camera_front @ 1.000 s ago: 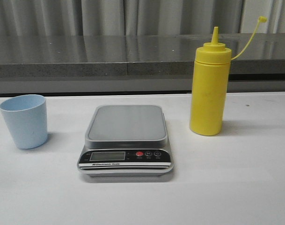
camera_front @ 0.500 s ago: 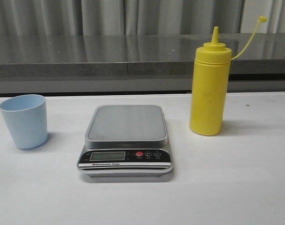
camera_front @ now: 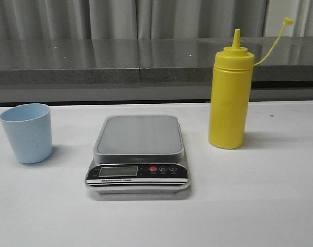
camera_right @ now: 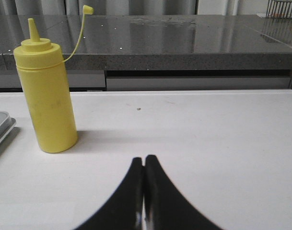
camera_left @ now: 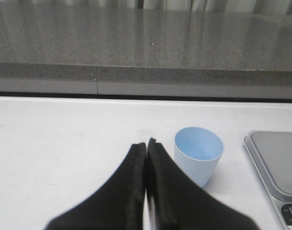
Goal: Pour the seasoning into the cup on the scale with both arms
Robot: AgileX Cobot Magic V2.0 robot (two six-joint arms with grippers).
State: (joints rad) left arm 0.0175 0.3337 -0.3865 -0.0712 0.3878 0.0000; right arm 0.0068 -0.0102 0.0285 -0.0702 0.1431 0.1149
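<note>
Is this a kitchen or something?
Probably a kitchen-like test setup: a digital kitchen scale, a yellow squeeze bottle and a pale blue cup stand on a white table, before a dark stone counter.

We count one seasoning bottle (camera_front: 227, 100), right of centre; one cup (camera_front: 26, 133), at the left edge; and one scale (camera_front: 138, 156), in the middle, carrying one red button (camera_front: 153, 169). In the wrist views we count two grippers, the left gripper (camera_left: 146, 143) and the right gripper (camera_right: 144, 159).
</note>
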